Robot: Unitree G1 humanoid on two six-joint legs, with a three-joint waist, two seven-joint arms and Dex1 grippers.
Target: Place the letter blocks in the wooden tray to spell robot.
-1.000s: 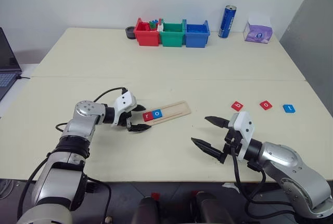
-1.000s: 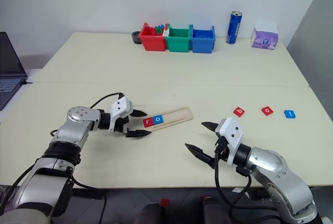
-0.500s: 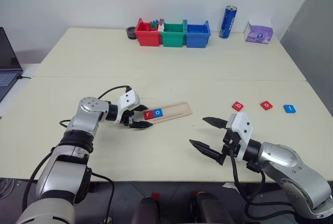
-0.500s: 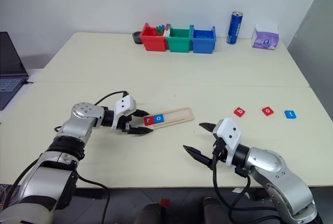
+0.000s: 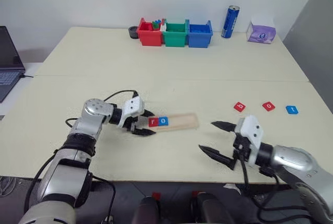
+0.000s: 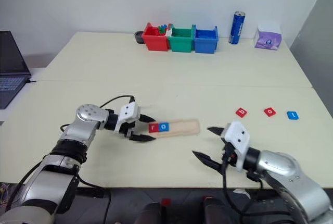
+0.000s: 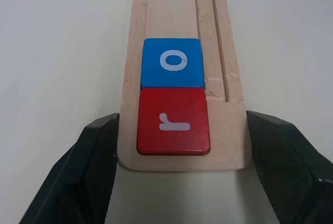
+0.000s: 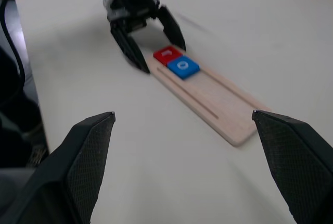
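Note:
The wooden tray lies near the table's front, left of centre. In its left end sit a red "r" block and a blue "o" block. My left gripper is shut on that end of the tray, one finger pressed against each long side. Three loose letter blocks lie to the right: a red "b", a red "o" and a blue "t". My right gripper hovers open and empty near the front edge, right of the tray.
Red, green and blue bins stand in a row at the far edge. A blue can and a tissue box stand to their right. A laptop sits at the far left.
My left gripper has shut on the tray's left end. The tray has swung closer to level and slid a little to the right. My right gripper has drifted right, still open.

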